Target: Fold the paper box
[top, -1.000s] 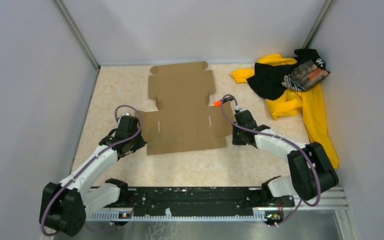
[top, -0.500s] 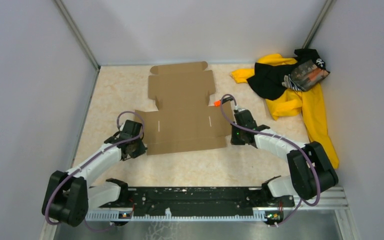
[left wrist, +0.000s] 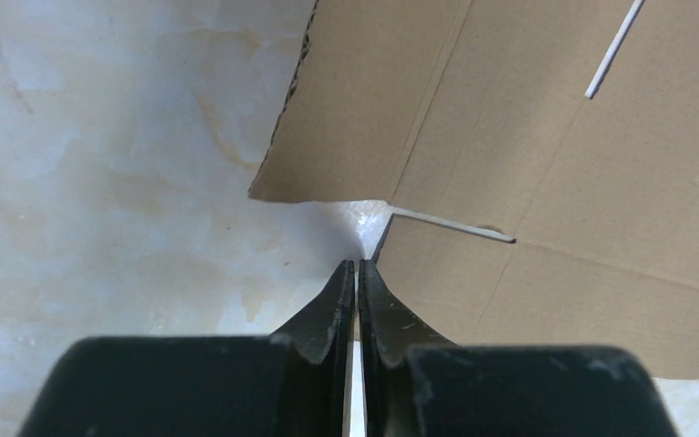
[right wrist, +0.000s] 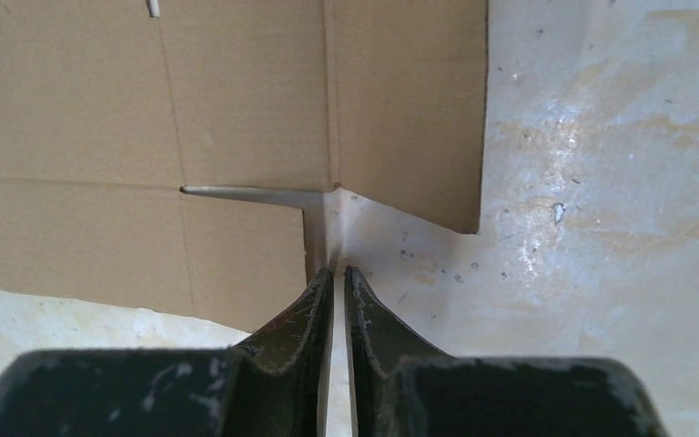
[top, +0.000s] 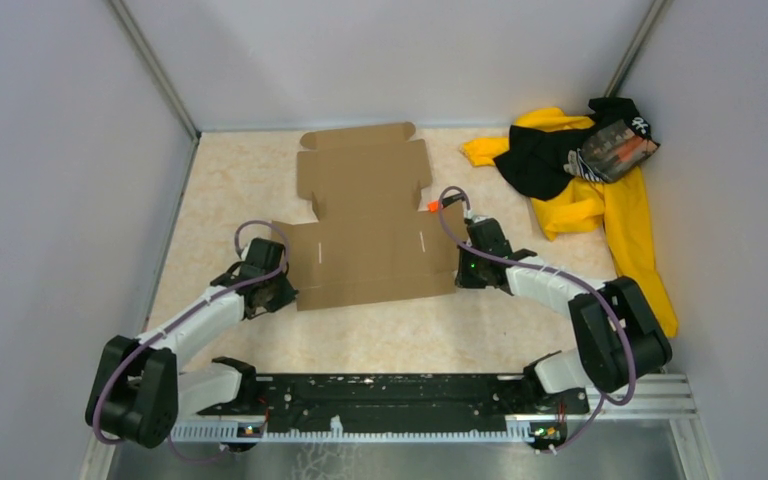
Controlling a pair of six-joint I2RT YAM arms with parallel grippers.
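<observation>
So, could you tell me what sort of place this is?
Probably a robot test cell: plain grey walls enclose a marble-patterned tabletop, two arms bolted to a black rail, and a flat brown cardboard box sheet.

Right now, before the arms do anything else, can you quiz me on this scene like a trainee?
1. True or false: the box is already folded up.
2. Where do the clothes lie? A: near left. B: far right. C: on the box.
3. Fill in: the left gripper and the right gripper are both ___ (open or shut).

Key: 1 false, it lies flat; 2 B; 3 shut.
</observation>
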